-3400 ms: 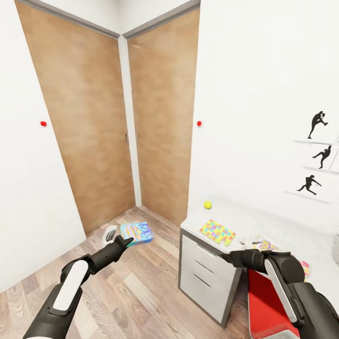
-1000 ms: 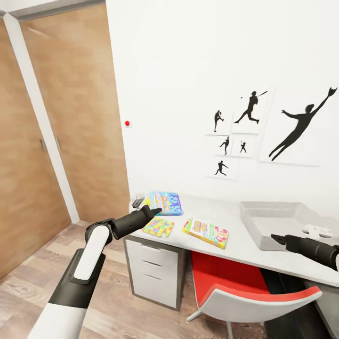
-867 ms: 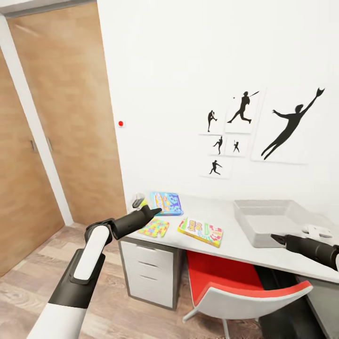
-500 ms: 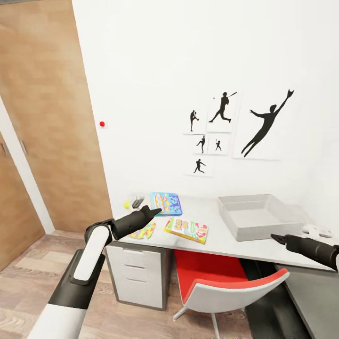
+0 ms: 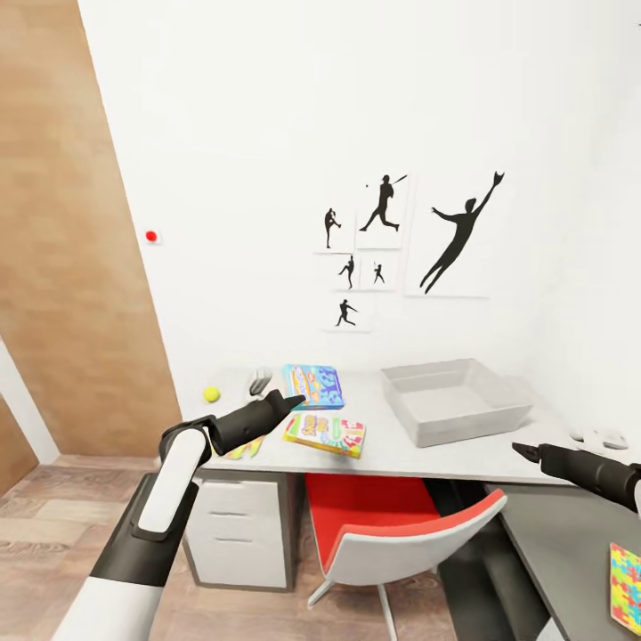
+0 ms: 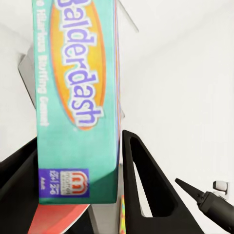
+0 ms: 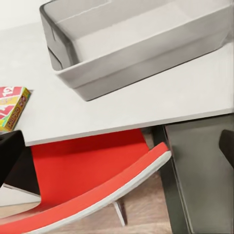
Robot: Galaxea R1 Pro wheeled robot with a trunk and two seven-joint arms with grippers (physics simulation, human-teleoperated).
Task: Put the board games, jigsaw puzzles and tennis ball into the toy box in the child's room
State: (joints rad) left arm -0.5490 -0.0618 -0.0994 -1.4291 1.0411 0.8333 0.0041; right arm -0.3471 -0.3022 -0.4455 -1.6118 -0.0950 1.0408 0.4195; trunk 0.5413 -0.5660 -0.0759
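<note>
White walls with black baseball-player silhouettes [image 5: 383, 203] back a long grey bench [image 5: 392, 445], a wooden door [image 5: 62, 267] to its left.

Nearest, at the right, a multicoloured jigsaw puzzle [image 5: 625, 576] lies on a lower dark grey cabinet top [image 5: 570, 534]. The right gripper [image 5: 521, 450] hovers above the bench's near right edge; its dark tips look close together in the head view, but I cannot tell how its jaws stand. A red chair [image 5: 392, 525] is tucked under the bench.

The left gripper [image 5: 289, 402] is raised over the bench's left part, its jaws closed on a blue-green Balderdash board game [image 6: 78, 97], which stands up between the fingers [image 6: 146, 185] in the left wrist view.

On the bench, a second jigsaw puzzle [image 5: 245, 448] peeks out from behind the left arm near the left edge. Just right of it lies the SKIP-BO board game [image 5: 325, 434]. Farther back at the left sits the tennis ball [image 5: 211, 393]. The toy box [image 5: 454, 401] rests on the bench's right part toward the wall, and looks empty.
</note>
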